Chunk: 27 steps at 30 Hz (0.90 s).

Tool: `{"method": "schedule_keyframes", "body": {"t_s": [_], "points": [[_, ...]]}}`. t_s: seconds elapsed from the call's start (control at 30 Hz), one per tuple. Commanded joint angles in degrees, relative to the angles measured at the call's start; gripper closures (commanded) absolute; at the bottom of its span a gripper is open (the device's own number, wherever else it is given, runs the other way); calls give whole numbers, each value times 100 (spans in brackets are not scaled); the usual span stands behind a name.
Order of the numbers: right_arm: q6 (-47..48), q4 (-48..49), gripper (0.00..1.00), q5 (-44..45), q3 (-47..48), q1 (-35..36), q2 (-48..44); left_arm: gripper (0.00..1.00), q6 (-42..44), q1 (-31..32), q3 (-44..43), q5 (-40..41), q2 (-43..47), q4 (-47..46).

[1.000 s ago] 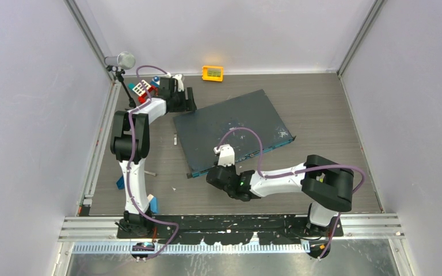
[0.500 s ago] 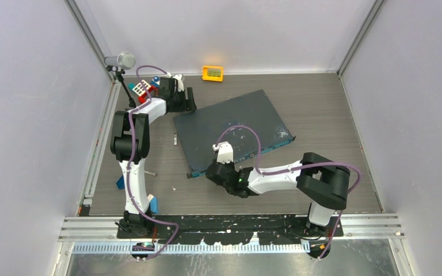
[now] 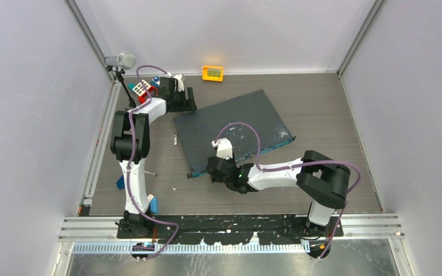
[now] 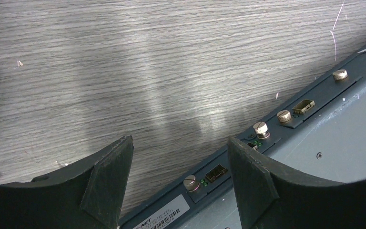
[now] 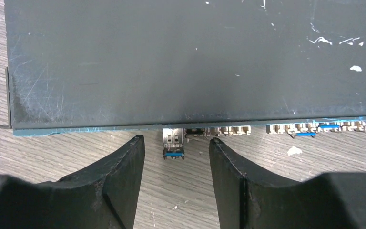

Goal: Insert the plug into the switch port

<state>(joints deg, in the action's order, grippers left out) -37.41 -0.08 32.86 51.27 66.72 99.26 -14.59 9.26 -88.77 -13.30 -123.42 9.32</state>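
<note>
Inspecting from the left side across, I am finding the left gripper (image 4: 178,141) poised at the far-left corner of the switch box (image 3: 230,126), its jaws standing wide and holding nothing, with the rear face and its brass thumbscrews (image 4: 260,128) just beside the fingertips. Moving right, I am reading the box as lying flat and skewed on the table (image 3: 322,115), its thin teal front face (image 5: 76,130) turned toward the right arm. At that face the right gripper (image 5: 176,141) is standing parted, a finger on each side of the plug (image 5: 173,144) and neither touching it. The plug is sitting in the switch port (image 5: 173,130) at the left end of the row, its blue tab projecting toward me; further sockets (image 5: 238,129) are running off to the right. I am judging the insertion as made but cannot confirm it is fully home. To finish well, I am recommending a straight withdrawal along the plug's axis, no sideways swing that could clip the tab, and, if it proves loose, a square push with the far edge braced.
</note>
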Motion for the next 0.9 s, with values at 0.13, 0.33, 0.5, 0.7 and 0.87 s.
{"method": "schedule_keyframes", "body": {"t_s": [0.13,0.33,0.5,0.7,0.87], "points": [[-25,-534,41,-227,-77,38,-852,26,97,19,-114,-189,-43,280],[-105,-498,40,-536,-328,121,-1104,26,105,16,-99,-212,-37,282],[-120,-361,45,-140,-434,449,-1039,26,105,21,-35,-217,19,246],[-303,248,64,167,-870,666,-1054,26,114,21,-52,-217,10,259],[-427,661,83,129,-1234,663,-979,26,114,21,-61,-205,21,265]]}}
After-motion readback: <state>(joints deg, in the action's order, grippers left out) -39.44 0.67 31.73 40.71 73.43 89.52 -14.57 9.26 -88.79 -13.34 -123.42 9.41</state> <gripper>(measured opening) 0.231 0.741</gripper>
